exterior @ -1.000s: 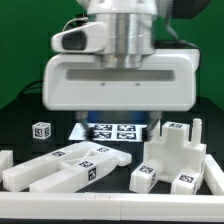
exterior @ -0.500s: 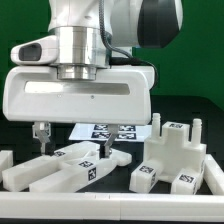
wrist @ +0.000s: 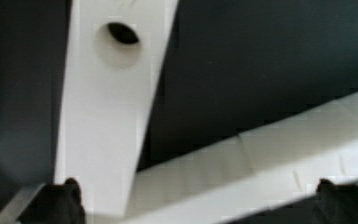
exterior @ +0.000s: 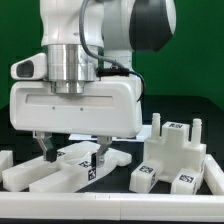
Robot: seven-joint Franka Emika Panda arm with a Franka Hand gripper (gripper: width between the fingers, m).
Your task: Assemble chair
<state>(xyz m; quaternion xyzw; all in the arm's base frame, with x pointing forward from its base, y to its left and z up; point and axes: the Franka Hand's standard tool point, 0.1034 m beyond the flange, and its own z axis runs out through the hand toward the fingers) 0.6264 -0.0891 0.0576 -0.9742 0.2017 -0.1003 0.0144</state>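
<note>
A low white rail (exterior: 110, 205) runs along the near edge of a black table (exterior: 118, 183). The loose chair parts lie just behind it. On the exterior view's left at least two long white bars (exterior: 62, 170) rest side by side, each carrying small black-and-white tags. On the right, two small tagged pieces (exterior: 145, 178) sit in front of one blocky part (exterior: 172, 148) with two upright pegs. One robot gripper (exterior: 71, 155) hangs low over the bars, its two dark fingers (exterior: 42, 148) spread wide on either side of them and clasping nothing. The wrist view shows two crossing bars, one (wrist: 108, 110) with a dark hole. A green wall (exterior: 195, 50) closes the scene behind.
</note>
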